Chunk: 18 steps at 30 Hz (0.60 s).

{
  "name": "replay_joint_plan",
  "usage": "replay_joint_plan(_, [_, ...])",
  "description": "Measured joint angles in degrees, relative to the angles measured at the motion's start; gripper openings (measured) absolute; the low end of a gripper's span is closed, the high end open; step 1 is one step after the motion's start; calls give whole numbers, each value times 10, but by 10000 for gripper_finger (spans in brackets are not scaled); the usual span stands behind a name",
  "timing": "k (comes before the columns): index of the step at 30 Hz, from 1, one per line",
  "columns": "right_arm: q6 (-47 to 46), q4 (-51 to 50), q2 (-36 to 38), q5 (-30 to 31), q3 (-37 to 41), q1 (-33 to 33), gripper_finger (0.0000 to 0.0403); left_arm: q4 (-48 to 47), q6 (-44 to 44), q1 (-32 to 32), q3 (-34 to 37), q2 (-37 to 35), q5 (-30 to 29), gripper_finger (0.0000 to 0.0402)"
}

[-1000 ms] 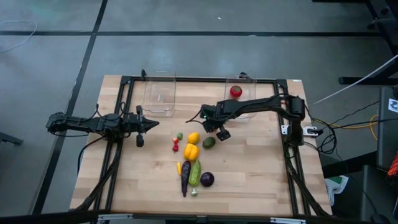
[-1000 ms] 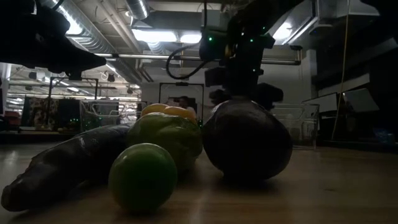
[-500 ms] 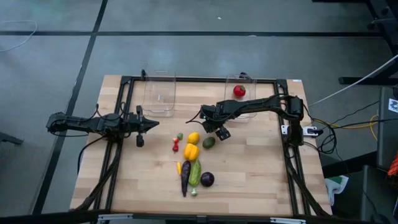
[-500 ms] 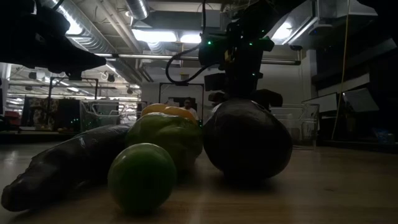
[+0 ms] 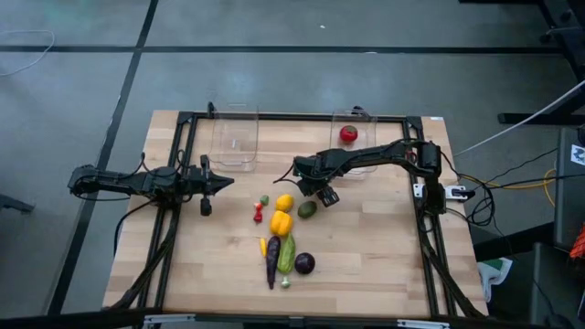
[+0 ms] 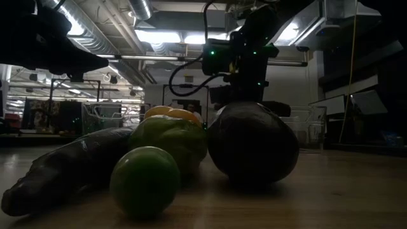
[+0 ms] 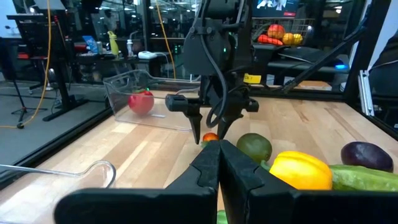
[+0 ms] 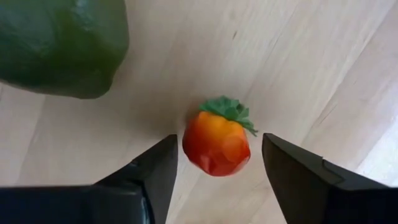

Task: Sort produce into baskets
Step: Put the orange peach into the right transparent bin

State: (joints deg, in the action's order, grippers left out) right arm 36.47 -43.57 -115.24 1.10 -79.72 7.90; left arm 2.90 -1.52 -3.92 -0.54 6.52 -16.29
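Observation:
My right gripper (image 5: 318,193) is open, pointing down at the table's middle. Its fingers stand on either side of a tiny orange-red piece with a green leaf top (image 8: 215,145), which rests on the table, without touching it. This piece also shows in the left wrist view (image 7: 210,137). The green avocado (image 5: 307,209) lies just beside it. A lemon (image 5: 284,202), yellow pepper (image 5: 281,222), cucumber (image 5: 287,254), eggplant (image 5: 272,261) and purple round piece (image 5: 304,263) lie in a cluster. A red tomato (image 5: 347,134) lies in the right clear basket (image 5: 358,155). My left gripper (image 5: 223,183) is shut and waits at the left.
The left clear basket (image 5: 235,139) stands at the far edge, left of the right one. A small green ball (image 5: 264,199) and tiny red pieces (image 5: 258,214) lie left of the lemon. Bare wood lies to the right and toward the near edge (image 5: 384,256).
My right gripper has shifted a little toward the table's left edge above the tiny orange-red piece, staying open. The produce on the table has not moved.

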Motion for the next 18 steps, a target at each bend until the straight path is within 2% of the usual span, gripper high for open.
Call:
replay_joint_plan(13, [-2,-3,12,-1,-2,0,145,0,0,0,0,0,0,1])
replay_joint_plan(18, [-2,-5,44,-1,-2,0,134,0,0,0,0,0,0,1])
